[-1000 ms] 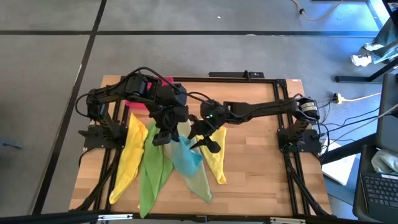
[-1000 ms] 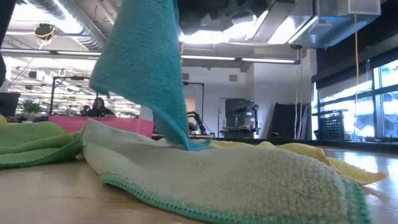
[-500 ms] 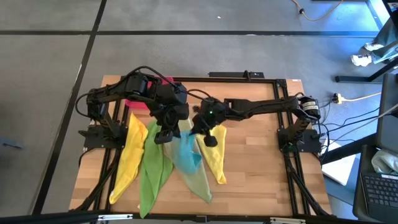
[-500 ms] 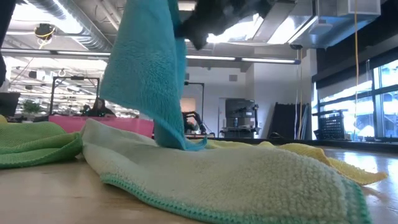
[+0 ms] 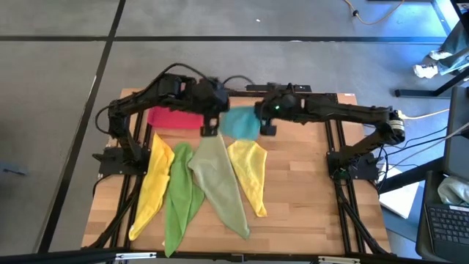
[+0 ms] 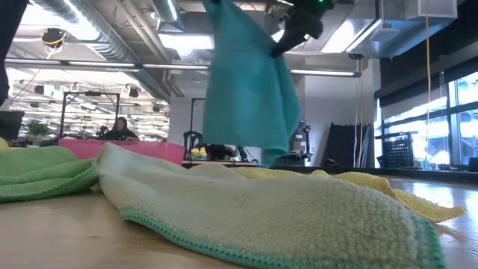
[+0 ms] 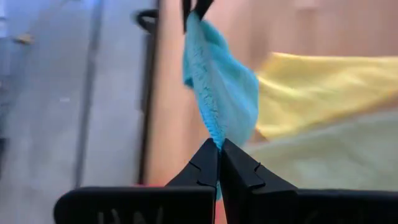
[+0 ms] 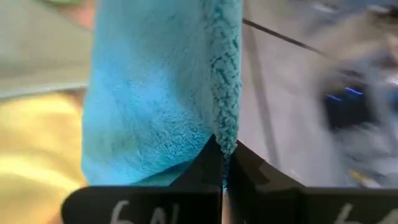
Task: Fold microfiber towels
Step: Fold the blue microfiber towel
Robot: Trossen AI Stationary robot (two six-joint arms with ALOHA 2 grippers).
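The teal towel hangs in the air over the table's far middle, strung between my two grippers. My left gripper is shut on its left end and my right gripper on its right end. On the table lie a pale olive towel, a bright green towel and two yellow towels, fanned out and overlapping at their far ends. My left gripper pinches the teal towel's upper edge at one corner between its two fingers, coming slanting down from the table's left. The towel runs from there to the other gripper and hangs clear of the table. My right gripper pinches the hemmed edge at the opposite upper corner between its two fingers, slanting down from the table's right. The cloth hangs below it in loose folds, its lower end clear of the pile.
A pink-red tray lies at the far left, just left of my left gripper. Bare wood shows at the table's right and near the front edge. A person sits far back in the room.
My right gripper has shut on the teal towel's free edge. Both grippers have then gone toward the table's far edge, moving apart. The teal towel, whose lower end lay on the pile, is now lifted clear and spread between them.
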